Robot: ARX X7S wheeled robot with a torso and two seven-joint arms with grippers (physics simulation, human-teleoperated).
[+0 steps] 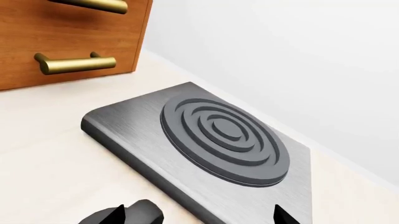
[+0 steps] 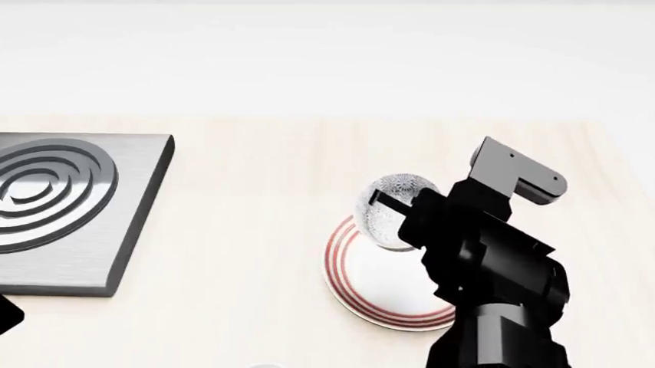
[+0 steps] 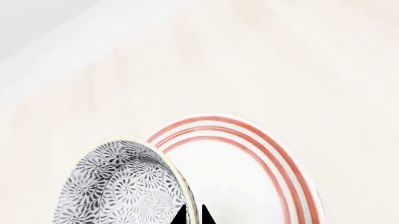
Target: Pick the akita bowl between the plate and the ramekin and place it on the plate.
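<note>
The bench [image 2: 266, 161] is a pale surface carrying a steel hob [image 2: 72, 207] at the robot's left and the plate [image 2: 384, 287] nearer the middle. The hob is well apart from the plate and plays no part in this step.

The plate lies flat, its red rings visible on the near-left rim; its right portion is hidden by the right arm in the head view.

The bowl [image 2: 394, 211] is held tilted on its side above the far edge of the plate, its speckled inside showing in the right wrist view [image 3: 121, 186]. It appears lifted off the bench, though whether it touches the plate rim cannot be told.

The right pincer [image 3: 192, 215] is clamped on the bowl's rim, one finger to each side of the wall. The left pincer [image 1: 199, 217] hangs in front of the hob with its jaws apart and empty.

Judgement: the carry is nearly complete; placement remains. The bowl should be brought further over the plate's centre, levelled so its base faces down, and lowered until seated before release. A release while tilted risks the bowl rolling off the rim. The ramekin is not identifiable in these views.
</note>
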